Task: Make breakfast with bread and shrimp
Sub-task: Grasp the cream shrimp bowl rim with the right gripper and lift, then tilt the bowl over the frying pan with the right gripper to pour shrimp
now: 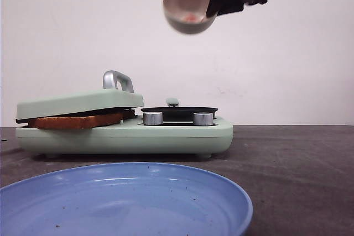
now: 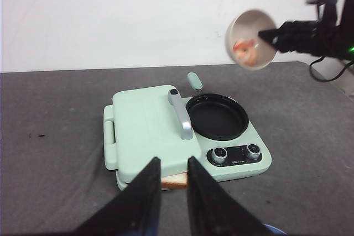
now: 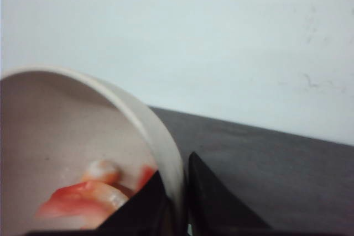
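Holding a small white bowl [image 1: 188,9] by its rim, the right gripper [image 1: 217,5] hangs high above the table [image 1: 293,164], its fingers pinched on the bowl's wall, as the right wrist view shows close up. The bowl is tipped toward the left, and the shrimp [image 2: 246,50], pinkish-orange, lies inside it against the lower wall. Below sits a mint-green breakfast maker [image 1: 166,134]: on its left half the lid [image 1: 77,103] with the silver handle [image 1: 117,80] is down over the bread [image 1: 74,121], whose browned edge pokes out at the near side; on its right half is a round black frying pan [image 2: 217,116], bare, with 2 silver knobs [image 1: 153,118] in front. The left gripper [image 2: 172,192] hovers on the near side of the maker, jaws parted and holding nothing. A blue plate [image 1: 221,192] waits nearest the camera. My read is that the shrimp is about to be poured into the pan. For that, the bowl looks to need lowering until it sits squarely over the pan, then tilting further so the shrimp slides out and lands inside the rim rather than on the knobs or the table.
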Robot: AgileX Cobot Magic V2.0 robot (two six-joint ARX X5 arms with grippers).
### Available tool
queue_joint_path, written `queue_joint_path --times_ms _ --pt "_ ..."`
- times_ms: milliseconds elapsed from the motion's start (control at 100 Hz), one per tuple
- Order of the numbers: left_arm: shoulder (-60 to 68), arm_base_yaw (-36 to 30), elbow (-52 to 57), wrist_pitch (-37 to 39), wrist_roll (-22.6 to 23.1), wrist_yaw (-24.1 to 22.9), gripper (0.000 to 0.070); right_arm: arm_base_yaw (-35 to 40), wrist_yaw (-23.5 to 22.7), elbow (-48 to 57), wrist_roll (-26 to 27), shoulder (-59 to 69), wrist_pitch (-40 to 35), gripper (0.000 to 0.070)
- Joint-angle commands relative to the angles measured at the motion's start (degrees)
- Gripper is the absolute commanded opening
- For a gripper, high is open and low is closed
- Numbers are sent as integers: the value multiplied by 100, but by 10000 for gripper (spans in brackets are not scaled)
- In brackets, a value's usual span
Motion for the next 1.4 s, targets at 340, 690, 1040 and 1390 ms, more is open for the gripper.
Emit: queue_joint_path --times_ms 340,690,1040,1390 --pt "17 -22 85 -37 7 13 0 520 1648 109 -1379 813 -50 0" --pt "17 -22 85 -125 7 11 0 1012 2833 109 -3606 828 1169 0" --pt "17 -22 85 -162 7 13 0 1176 3167 109 -5289 828 1991 0" --pt "15 -22 85 -170 9 13 0 1231 3261 109 -6220 828 2568 0"
